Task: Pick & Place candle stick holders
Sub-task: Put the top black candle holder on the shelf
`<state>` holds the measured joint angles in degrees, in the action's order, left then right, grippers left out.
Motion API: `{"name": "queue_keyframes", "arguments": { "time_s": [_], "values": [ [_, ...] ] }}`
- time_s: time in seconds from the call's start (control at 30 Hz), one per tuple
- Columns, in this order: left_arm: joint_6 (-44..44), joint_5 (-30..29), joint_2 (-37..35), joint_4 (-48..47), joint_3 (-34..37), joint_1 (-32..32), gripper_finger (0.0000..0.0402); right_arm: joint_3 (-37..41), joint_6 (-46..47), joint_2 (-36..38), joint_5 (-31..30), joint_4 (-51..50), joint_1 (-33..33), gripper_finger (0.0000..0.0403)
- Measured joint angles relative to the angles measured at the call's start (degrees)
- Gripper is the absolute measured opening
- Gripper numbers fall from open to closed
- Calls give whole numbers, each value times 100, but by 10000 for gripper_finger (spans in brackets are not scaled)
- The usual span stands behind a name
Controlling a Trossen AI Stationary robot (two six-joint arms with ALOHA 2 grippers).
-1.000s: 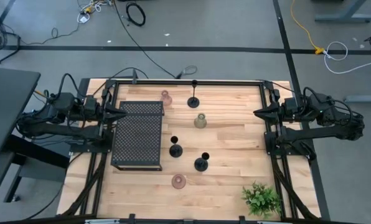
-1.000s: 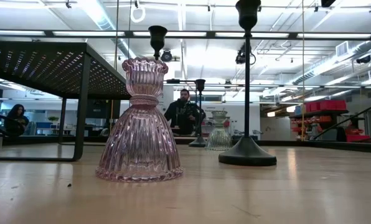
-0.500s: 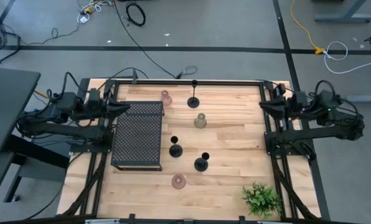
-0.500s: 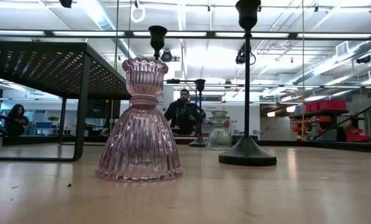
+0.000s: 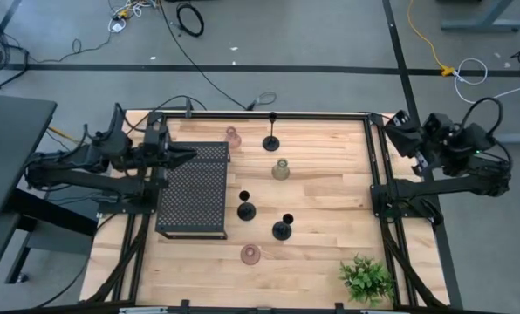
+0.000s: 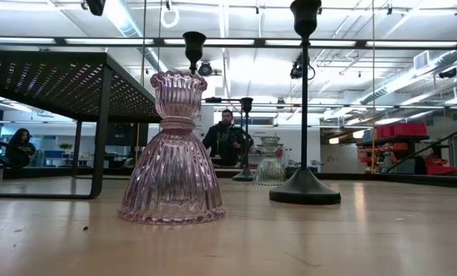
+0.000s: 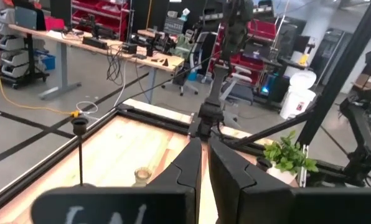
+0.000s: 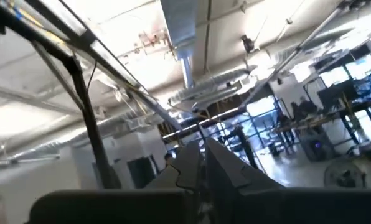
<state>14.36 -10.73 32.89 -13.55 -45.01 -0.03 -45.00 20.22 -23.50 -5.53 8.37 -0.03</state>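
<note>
Three black candle stick holders stand on their round bases on the wooden table: one far (image 5: 271, 139), two nearer (image 5: 246, 209) (image 5: 283, 228). Three glass ones stand upright: pink at the far side (image 5: 233, 135), pale green in the middle (image 5: 281, 169), pink near the front (image 5: 250, 254), large in the low view (image 6: 172, 149). My left gripper (image 5: 193, 151) is shut and empty above the far edge of the black perforated stand (image 5: 192, 187). My right gripper (image 5: 393, 120) is shut and empty at the table's far right edge, tipped up toward the ceiling (image 8: 201, 144).
A green leafy plant (image 5: 366, 279) stands at the near right corner. The perforated stand takes up the table's left part. A black frame (image 5: 277, 115) runs around the table. People show in the room beyond (image 6: 227, 138).
My left gripper has gone a little toward the table's right, over the stand's far edge. My right gripper has drawn back toward the far right corner and tipped upward. Both stay shut. No holder has moved.
</note>
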Motion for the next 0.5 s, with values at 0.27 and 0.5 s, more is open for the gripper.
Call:
{"name": "queue_keyframes", "arguments": {
  "time_s": [0.27, 0.5],
  "values": [
    [-6, 1, 48, -2, 0, 0, 30, -2, 18, -25, -447, 468, 2, 29],
    [-15, 0, 48, -2, 0, 0, 30, -1, 290, -489, -931, 346, 1, 29]
  ]
}}
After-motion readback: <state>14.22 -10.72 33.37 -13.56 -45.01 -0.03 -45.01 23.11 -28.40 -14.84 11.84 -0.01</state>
